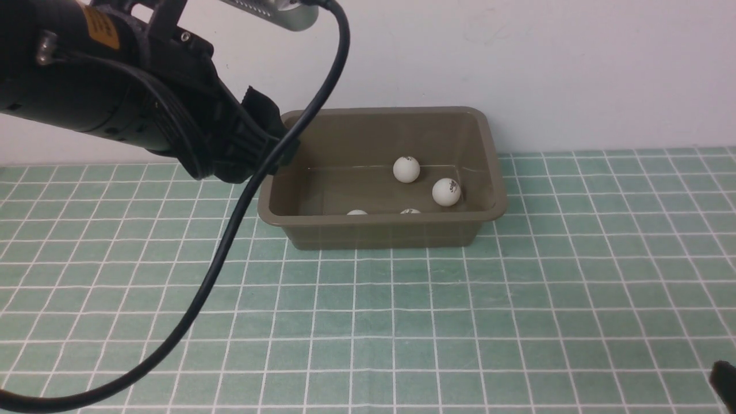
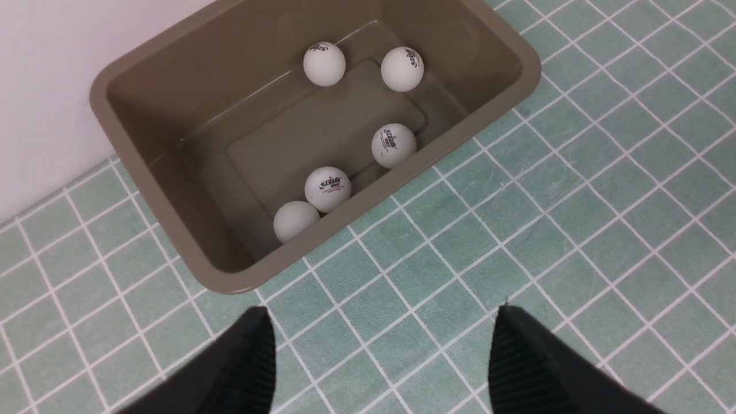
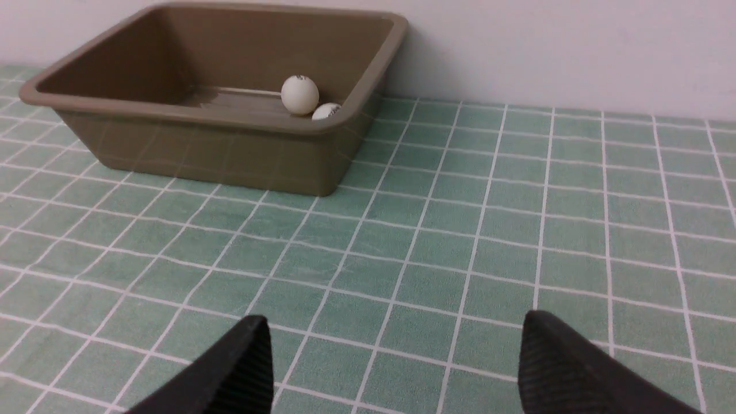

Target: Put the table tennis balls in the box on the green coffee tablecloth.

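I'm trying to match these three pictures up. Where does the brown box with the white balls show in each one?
Front view: the box sits center, against the wall, partly hidden on its left by the left arm.
Left wrist view: it fills the upper left, seen from above, five balls inside.
Right wrist view: upper left, seen from low down; two balls show.
Shared landmark: the checked green tablecloth under the box.

In the front view the box's [image 1: 382, 227] near wall hides most of 2 table tennis balls [image 1: 357, 213], and the left arm [image 1: 132, 98] covers its left corner. The right gripper [image 1: 725, 384] shows only as a dark tip cut by the frame's edge.
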Tool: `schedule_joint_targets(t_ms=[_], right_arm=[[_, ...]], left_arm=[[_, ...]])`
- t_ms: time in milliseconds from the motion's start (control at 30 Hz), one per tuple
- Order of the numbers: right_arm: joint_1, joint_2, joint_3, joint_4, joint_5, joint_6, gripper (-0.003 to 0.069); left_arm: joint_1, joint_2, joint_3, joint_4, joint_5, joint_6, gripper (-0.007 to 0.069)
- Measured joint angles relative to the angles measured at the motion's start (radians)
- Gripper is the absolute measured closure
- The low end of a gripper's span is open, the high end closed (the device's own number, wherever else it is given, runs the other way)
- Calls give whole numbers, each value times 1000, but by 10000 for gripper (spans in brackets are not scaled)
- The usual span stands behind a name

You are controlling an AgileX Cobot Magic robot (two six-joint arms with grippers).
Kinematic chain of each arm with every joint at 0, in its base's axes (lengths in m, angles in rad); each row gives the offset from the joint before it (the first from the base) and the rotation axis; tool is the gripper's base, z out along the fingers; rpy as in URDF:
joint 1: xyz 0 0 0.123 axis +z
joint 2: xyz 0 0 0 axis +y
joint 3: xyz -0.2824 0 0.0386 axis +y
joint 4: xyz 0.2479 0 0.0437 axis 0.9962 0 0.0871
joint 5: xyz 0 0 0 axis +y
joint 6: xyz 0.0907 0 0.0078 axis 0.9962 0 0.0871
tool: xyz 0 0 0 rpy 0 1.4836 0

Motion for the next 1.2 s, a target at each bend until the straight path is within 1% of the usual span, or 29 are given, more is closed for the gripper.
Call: schedule_joint_targets(t_ms=[67, 133, 200, 367, 600, 833, 1100, 1200], right_arm=[[-27, -26, 0, -23, 16, 0, 143], [-80, -47, 0, -54, 30, 0, 143], [-118, -68, 0, -60, 41, 0, 143], [-148, -103, 11, -60, 39, 0, 143], [-154, -174, 128, -52, 59, 0, 143], [-155, -194, 138, -40, 59, 0, 143], [-155, -204, 139, 20, 70, 0, 143], [-155, -204, 139, 26, 73, 0, 143]], left_arm=[[0, 0, 0, 0, 0, 1, 178], [0, 0, 0, -1, 0, 1, 178], [0, 0, 0, -1, 0, 1, 178], [0, 0, 0, -1, 0, 1, 178], [0, 0, 0, -2, 0, 1, 178], [0, 0, 0, -2, 0, 1, 178], [0, 0, 0, -5, 0, 1, 178], [0, 0, 0, -28, 0, 1, 178]])
